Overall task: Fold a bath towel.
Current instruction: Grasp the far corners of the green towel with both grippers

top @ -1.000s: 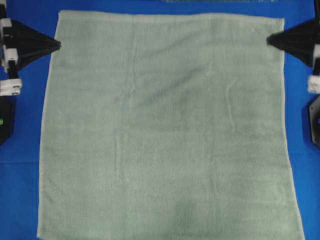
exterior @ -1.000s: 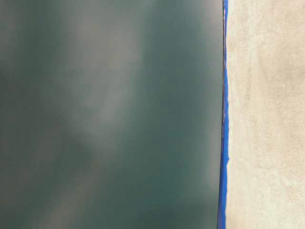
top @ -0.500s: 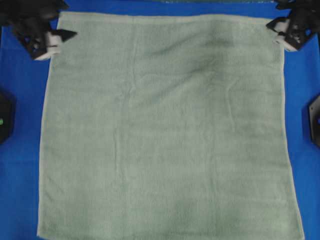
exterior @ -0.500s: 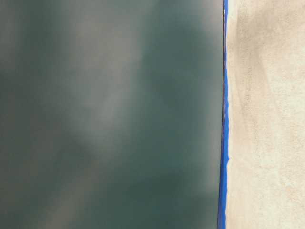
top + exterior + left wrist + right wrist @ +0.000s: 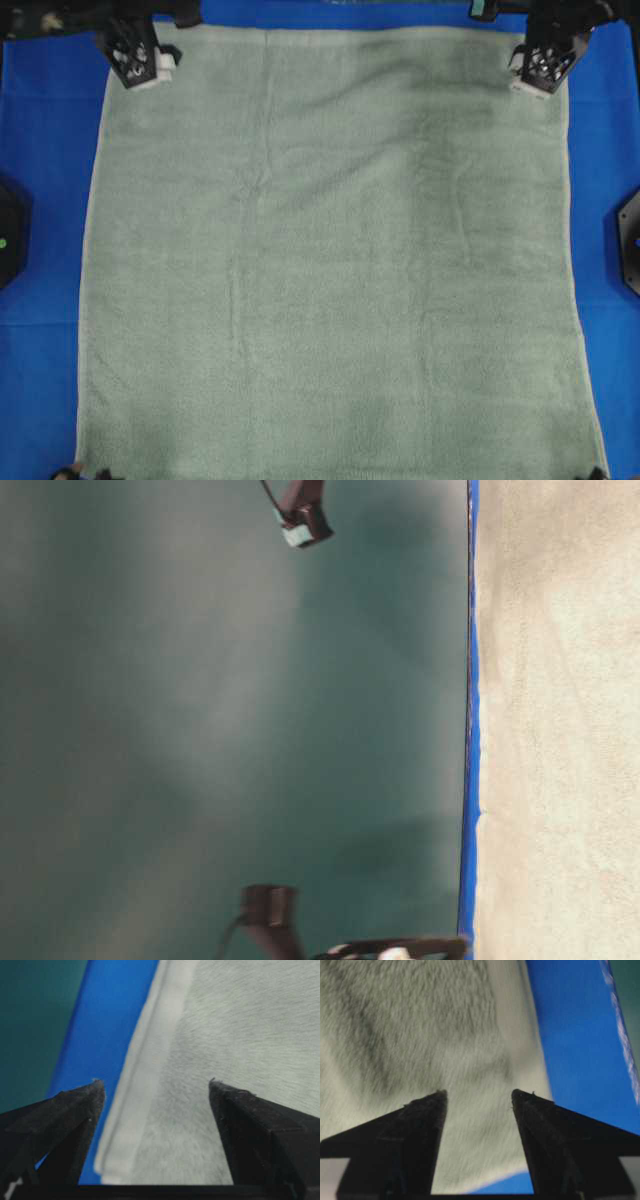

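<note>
The bath towel (image 5: 330, 260), pale sage-green and fuzzy, lies spread flat over most of the overhead view. My left gripper (image 5: 140, 55) hangs over its far left corner. In the left wrist view the left gripper (image 5: 155, 1082) is open, and the towel's flat hem band (image 5: 145, 1085) runs between the two fingers with nothing gripped. My right gripper (image 5: 542, 62) is over the far right corner. The right gripper (image 5: 478, 1092) is open in its wrist view too, with the towel (image 5: 420, 1020) and its corner edge below the gap.
Blue cloth surface (image 5: 40, 300) borders the towel on both sides and along the far edge. Dark arm bases sit at the left edge (image 5: 8, 235) and right edge (image 5: 630, 240). The table-level view shows the blue edge (image 5: 470, 730) beside the towel (image 5: 560, 730).
Both grippers have gone from shut to open. They swung from the towel's side edges up to its two far corners. The towel lies as before.
</note>
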